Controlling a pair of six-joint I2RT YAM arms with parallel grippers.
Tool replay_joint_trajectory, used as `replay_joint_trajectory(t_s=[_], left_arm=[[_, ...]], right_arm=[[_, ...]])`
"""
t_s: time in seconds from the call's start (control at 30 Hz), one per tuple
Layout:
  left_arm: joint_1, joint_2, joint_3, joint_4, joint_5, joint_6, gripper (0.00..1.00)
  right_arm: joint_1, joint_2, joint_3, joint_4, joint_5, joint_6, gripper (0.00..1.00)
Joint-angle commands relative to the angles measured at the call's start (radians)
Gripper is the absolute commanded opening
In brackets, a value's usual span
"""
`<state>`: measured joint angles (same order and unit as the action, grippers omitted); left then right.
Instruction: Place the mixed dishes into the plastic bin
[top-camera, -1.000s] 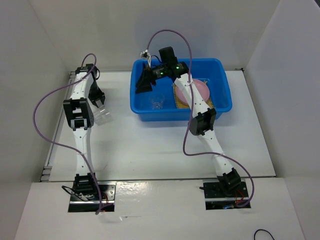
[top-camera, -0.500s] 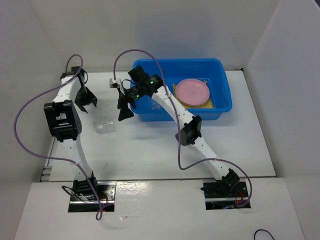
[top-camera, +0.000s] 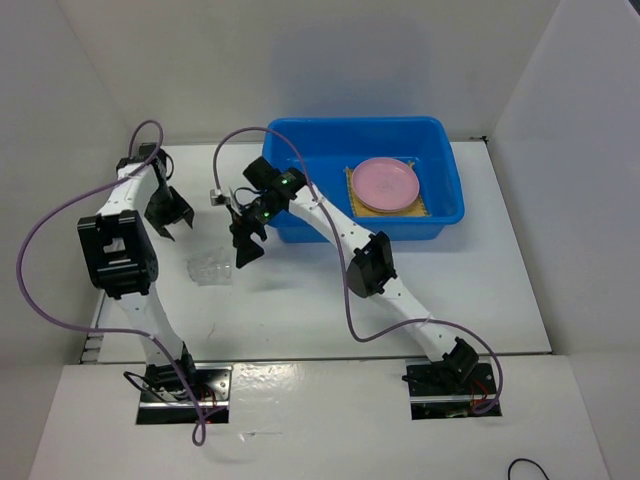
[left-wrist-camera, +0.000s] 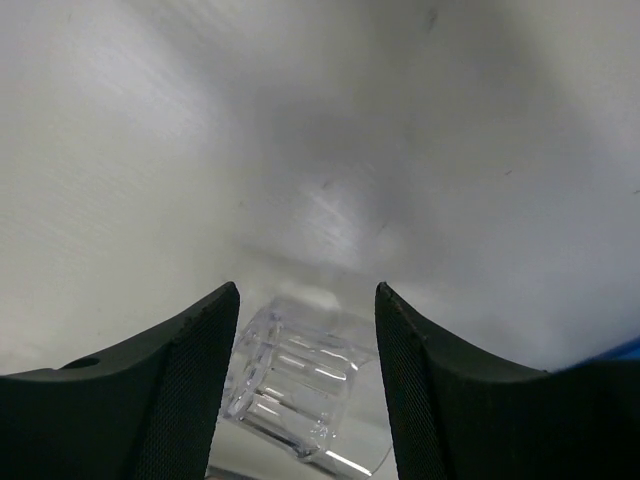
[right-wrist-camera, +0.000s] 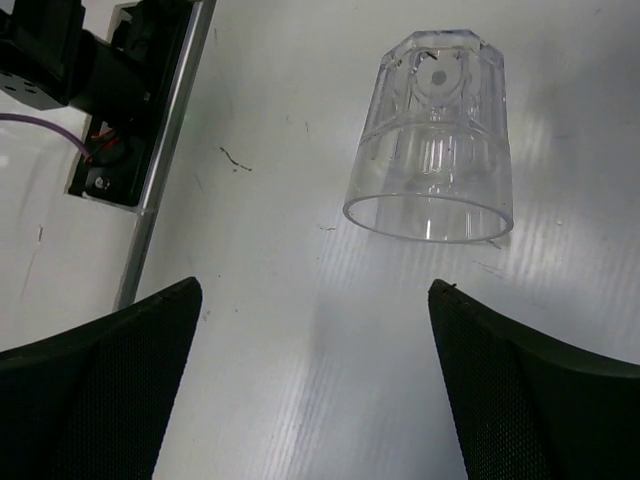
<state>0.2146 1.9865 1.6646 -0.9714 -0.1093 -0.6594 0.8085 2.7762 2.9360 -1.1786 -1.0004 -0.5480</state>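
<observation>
I've got pink plate (top-camera: 384, 183) and mat (top-camera: 421, 207) in the bin (top-camera: 350, 124), glass cup (right-wrist-camera: 432, 140) outside at its 8 o'clock, left claw (top-camera: 165, 212) and right claw (top-camera: 245, 240) both released.

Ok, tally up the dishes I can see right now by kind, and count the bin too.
Plates: 1, the pink plate
Mats: 1, the woven mat under it
Glass cups: 1, the clear cup, on its side outside the bin
Bins: 1, the blue bin
Total: 4
</observation>
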Motion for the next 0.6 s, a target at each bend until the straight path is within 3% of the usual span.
replay_joint_trajectory(t_s=[0.0, 0.17, 0.57], left_arm=[[-0.006, -0.133, -0.052, -0.064, -0.050, -0.019, 0.64], [0.015, -0.294, -0.236, -0.064, -0.003, -0.029, 0.64], [-0.006, -0.436, -0.635, -0.010, 0.141, -0.042, 0.61]], right_arm=[[0.020, 0.011, -0.017, -0.059, -0.030, -0.012, 0.98], [0.049, 0.020, -0.037, -0.082, -0.053, -0.032, 0.98], [0.080, 0.062, -0.037, -0.118, -0.121, -0.076, 0.93]])
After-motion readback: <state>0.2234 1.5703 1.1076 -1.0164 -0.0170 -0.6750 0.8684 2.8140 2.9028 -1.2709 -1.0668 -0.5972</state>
